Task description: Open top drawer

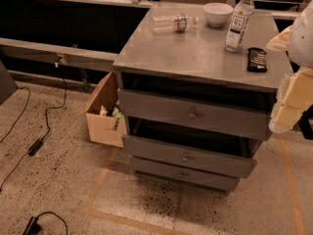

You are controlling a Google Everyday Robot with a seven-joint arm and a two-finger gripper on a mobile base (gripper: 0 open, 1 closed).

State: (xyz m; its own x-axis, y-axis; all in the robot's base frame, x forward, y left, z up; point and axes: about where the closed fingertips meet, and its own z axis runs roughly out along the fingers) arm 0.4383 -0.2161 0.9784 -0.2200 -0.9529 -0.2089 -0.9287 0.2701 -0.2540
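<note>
The top drawer (195,114) is the highest and widest grey front of the cabinet, with a small round metal knob (192,115) at its centre. It stands partly pulled out, with a dark gap between its front and the counter top (195,53). The inside of its tray is in shadow. My gripper (289,106) shows as a pale yellowish-white shape at the right edge, beside the drawer's right end and well right of the knob. It holds nothing that I can see.
The middle drawer (185,156) also stands out a little; the bottom drawer (182,174) sits further in. On the counter are a lying clear bottle (173,22), a white bowl (218,13), an upright water bottle (239,21) and a dark packet (257,59). A cardboard box (103,114) and cables (34,146) lie on the floor to the left.
</note>
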